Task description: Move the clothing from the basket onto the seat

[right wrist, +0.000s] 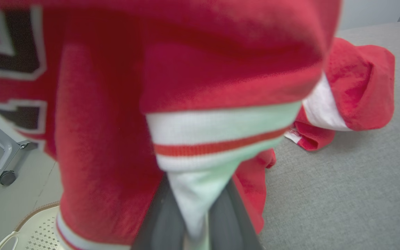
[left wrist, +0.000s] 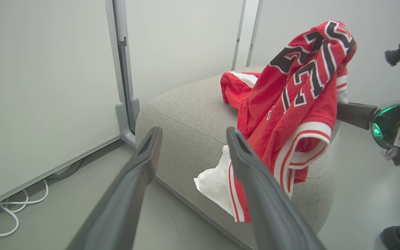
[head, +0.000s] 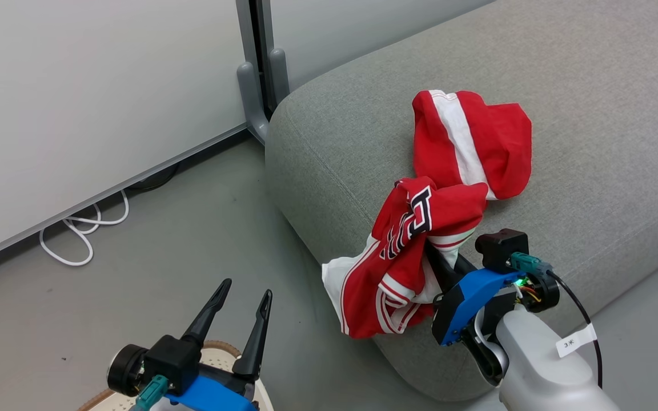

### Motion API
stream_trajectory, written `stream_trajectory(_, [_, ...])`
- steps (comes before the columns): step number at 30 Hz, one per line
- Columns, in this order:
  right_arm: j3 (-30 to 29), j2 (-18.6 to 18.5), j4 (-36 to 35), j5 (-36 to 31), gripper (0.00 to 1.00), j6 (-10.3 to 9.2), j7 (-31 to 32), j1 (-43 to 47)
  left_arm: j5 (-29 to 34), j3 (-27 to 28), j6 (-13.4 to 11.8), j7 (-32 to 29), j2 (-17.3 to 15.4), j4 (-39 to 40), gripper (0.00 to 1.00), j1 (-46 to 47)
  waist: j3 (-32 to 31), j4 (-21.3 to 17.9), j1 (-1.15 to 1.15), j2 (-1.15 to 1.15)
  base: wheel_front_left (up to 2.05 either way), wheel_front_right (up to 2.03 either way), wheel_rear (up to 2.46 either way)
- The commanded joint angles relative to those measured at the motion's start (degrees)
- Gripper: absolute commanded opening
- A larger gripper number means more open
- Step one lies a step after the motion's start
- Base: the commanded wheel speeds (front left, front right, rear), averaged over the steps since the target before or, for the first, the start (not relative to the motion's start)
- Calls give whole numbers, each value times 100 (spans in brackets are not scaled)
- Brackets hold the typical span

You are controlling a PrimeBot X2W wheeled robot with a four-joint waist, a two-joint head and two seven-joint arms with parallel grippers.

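At the seat's (head: 592,142) near edge, the lettered garment (head: 403,251) is pinched by the right fingers (right wrist: 158,222); the left fingers (head: 210,311) are spread wide, empty.

Red white-striped clothing (head: 420,240), grey seat (head: 592,114)

One garment (head: 472,142) is lying on the seat (head: 592,114); the second garment (head: 397,257) is hanging over its edge from my right tool (head: 435,254); the basket (head: 216,346) is sitting below my left tool (head: 247,288).

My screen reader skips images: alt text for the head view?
The right end effector grips a lettered red jersey hanging off the grey seat, beside a second red garment lying there. The open left end effector sits lower left, by the basket.
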State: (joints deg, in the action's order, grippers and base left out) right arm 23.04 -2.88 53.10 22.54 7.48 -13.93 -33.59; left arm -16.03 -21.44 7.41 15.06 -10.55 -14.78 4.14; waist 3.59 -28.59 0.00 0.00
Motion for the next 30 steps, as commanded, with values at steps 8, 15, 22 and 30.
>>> stream_trajectory(8, [-220, -2, -57, 147, 0, 3, -79, -334, -10, 51, 6, 17, -120, 6, 100, 150, 181, 9, 0, 0, 0, 0, 0])
stream_trajectory(15, [-689, 0, -179, 93, 0, 3, -25, -1132, 39, 110, 6, 17, -296, 105, 100, 331, 602, -49, 0, 0, 0, 0, 0])
stream_trajectory(22, [-1309, -95, -376, 109, 0, 3, 413, -2262, 320, 49, 6, 17, -494, 280, 100, 563, 1207, -95, 0, 0, 0, 0, 0])
stream_trajectory(30, [-2324, -758, -819, 327, 0, 3, 799, -3222, 676, -39, -28, 17, -640, 721, 100, 874, 1932, 141, 0, 0, 0, 0, 0])
